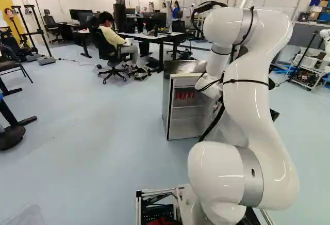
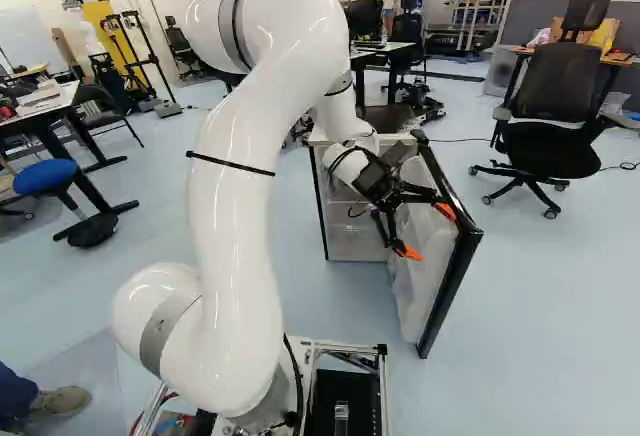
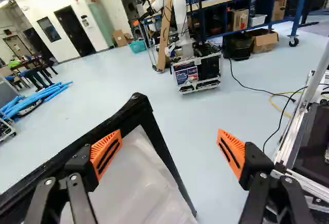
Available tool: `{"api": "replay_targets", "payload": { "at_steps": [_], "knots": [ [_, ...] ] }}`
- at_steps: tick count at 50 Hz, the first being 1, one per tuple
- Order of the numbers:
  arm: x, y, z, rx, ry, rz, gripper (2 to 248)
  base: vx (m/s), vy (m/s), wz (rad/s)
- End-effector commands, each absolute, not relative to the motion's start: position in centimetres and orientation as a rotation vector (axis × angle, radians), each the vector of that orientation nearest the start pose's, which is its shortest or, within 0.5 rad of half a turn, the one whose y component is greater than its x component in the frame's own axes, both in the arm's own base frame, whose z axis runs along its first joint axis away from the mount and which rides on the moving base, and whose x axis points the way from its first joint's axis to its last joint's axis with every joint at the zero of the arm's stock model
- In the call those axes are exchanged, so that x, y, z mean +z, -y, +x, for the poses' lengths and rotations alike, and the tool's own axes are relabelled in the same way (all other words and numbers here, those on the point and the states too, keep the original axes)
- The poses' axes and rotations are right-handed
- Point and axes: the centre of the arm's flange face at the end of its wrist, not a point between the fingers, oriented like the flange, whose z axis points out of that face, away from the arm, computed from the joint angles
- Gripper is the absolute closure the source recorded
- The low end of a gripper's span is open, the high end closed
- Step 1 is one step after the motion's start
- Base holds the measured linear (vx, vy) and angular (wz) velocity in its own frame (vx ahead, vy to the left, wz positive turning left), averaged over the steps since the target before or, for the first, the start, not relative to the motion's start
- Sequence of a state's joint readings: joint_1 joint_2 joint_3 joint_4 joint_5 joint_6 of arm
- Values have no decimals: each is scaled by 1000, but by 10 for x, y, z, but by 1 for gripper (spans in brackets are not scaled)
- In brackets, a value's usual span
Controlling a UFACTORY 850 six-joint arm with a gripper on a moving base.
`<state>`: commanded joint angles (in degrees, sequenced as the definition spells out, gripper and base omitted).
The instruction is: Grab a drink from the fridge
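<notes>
Pale blue floor (image 1: 103,147) around the open fridge (image 1: 184,128), desks (image 1: 149,37) beyond.

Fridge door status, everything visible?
The fridge door is wide open, upright, swung out from the fridge. It has a straight black border with square-looking corners, around a pale, translucent inner side that looks like moulded plastic. The open pincer is at its upper part; in the wrist view, one orange pad overlaps the door while the other is clear of it. Whether that overlap is contact, I can't tell. Outer face isn't visible.
</notes>
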<state>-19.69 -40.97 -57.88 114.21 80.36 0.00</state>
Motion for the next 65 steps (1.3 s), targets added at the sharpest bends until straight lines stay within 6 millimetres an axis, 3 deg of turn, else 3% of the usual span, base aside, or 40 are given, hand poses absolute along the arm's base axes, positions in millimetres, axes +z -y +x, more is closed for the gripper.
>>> {"api": "replay_targets", "payload": {
  "at_steps": [55,65],
  "knots": [
    [284,364,456,772,1961,287,3,0,0,0],
    [284,368,457,772,1964,277,3,0,0,0]
  ]
}}
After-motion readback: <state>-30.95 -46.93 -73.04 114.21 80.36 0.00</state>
